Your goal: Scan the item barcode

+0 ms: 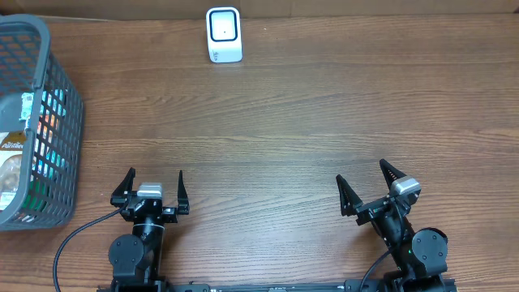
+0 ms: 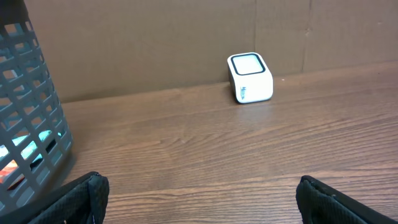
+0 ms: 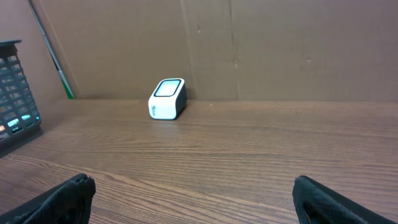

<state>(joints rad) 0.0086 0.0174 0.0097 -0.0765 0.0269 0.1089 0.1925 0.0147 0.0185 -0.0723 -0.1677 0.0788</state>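
A white barcode scanner (image 1: 224, 35) with a dark window stands at the table's far edge, also in the left wrist view as scanner (image 2: 249, 77) and in the right wrist view as scanner (image 3: 167, 99). Packaged items (image 1: 15, 162) lie inside the grey basket (image 1: 61, 97) at the left; no barcode is readable. My left gripper (image 1: 154, 185) is open near the front left, nothing between its fingers. My right gripper (image 1: 362, 182) is open at the front right, also holding nothing. Both point toward the scanner from far off.
The grey mesh basket (image 2: 31, 112) stands close to the left of my left gripper (image 2: 199, 193). A cardboard wall (image 3: 249, 43) runs behind the table's far edge. Bare wooden tabletop (image 1: 276, 130) lies between the grippers and the scanner.
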